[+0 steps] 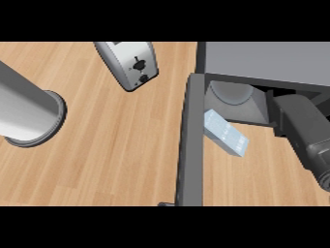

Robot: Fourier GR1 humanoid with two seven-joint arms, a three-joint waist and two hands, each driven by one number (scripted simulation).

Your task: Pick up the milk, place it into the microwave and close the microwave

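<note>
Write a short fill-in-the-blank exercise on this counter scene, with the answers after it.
1. The microwave door is ____.
2. The milk lies just to the ____ of the door.
3. The toaster stands to the ____ of the microwave.
4. The counter is made of ____.

Answers: open; right; left; wood

A light wooden counter (117, 145) fills the view, its pale grain running lengthwise under even, soft light. At the left a broad silver cylinder (14, 104) rises from a round base on the wood. Near the top middle a silver toaster (130, 65) stands well apart from it.
</note>
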